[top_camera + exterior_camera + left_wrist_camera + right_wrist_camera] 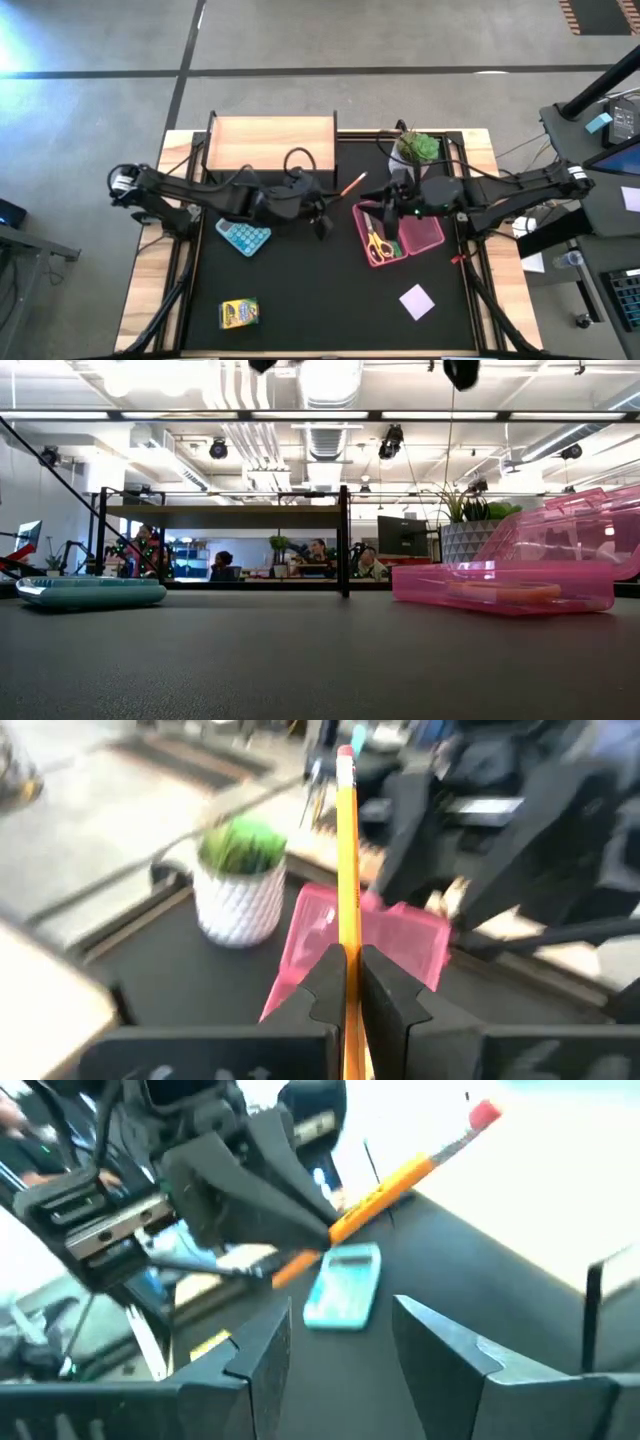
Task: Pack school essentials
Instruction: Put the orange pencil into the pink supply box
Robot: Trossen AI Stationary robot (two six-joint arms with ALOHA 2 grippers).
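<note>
My left gripper (325,205) is over the middle of the black mat, shut on an orange pencil (352,185) with a red eraser end (345,755). My right gripper (340,1345) hovers open above the pink case (402,235), which lies open on the mat with yellow-handled scissors (378,243) inside. The yellow crayon box (238,313) lies flat near the mat's near left corner. The lilac note pad (417,300) lies flat near the near right corner. I see no blue pencil and no green eraser. My left gripper pinches the orange pencil's shaft (348,935) between its two fingers, nearer the end away from the eraser. The fingers (300,1210) come from the table's left. The pencil sticks out ahead of them toward the right arm, eraser end (483,1113) foremost and raised, lifted clear.
A teal calculator (243,237) lies on the mat below the left arm. A wooden-topped shelf, open underneath, stands at the far left edge, and a potted plant (418,148) at the far right, just behind the pink case. Bare mat lies between the crayon box and the note pad.
</note>
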